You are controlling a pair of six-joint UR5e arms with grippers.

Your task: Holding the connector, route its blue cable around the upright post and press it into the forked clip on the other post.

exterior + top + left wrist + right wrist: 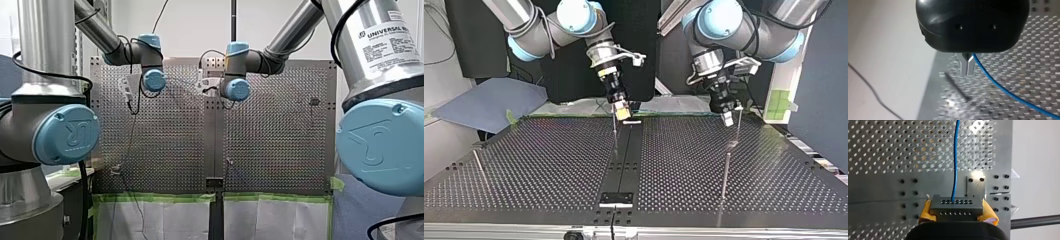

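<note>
Start of routing: my right gripper (957, 212) pinches the connector (955, 204) in its yellow pads (926, 209) over the centre strip's (626, 160) arm-side end, my left gripper (967, 73) has its fingers (963, 67) pressed together beside the blue cable (955, 157), and I judge wrapping and clipping not yet done.

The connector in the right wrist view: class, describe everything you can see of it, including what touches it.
The connector is a dark grey, plastic-looking rectangular block with two rows of small round holes. It is clamped at both ends between the yellow pads of my right gripper, above the perforated table. The blue cable leaves one upper-row hole and runs away ahead.
</note>
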